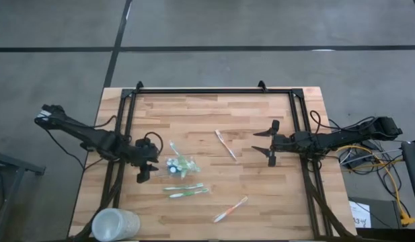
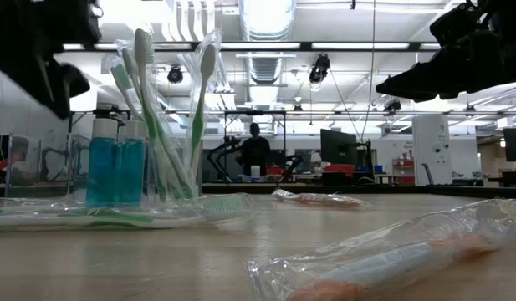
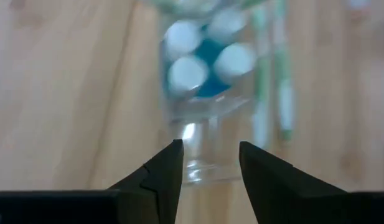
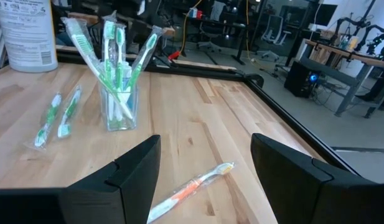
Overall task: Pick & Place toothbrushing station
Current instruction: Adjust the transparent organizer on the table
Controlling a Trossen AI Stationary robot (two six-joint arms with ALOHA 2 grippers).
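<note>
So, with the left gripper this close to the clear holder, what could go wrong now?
The left gripper is open right beside the clear holder, which stands upright full of tall green toothbrushes and blue tubes. A careless sideways move might tip it. Two wrapped green toothbrushes lie close beside it and could be swept along.

A light wooden table [image 1: 261, 195] carried a clear toothbrush holder [image 1: 175, 165] standing left of centre, two wrapped green toothbrushes [image 1: 185, 191] lying just nearer, a wrapped orange-and-white one [image 1: 225, 144] near the middle, a wrapped orange one [image 1: 231, 209] toward the near edge, and a frosted cup [image 1: 115, 224] at the near left corner.
</note>
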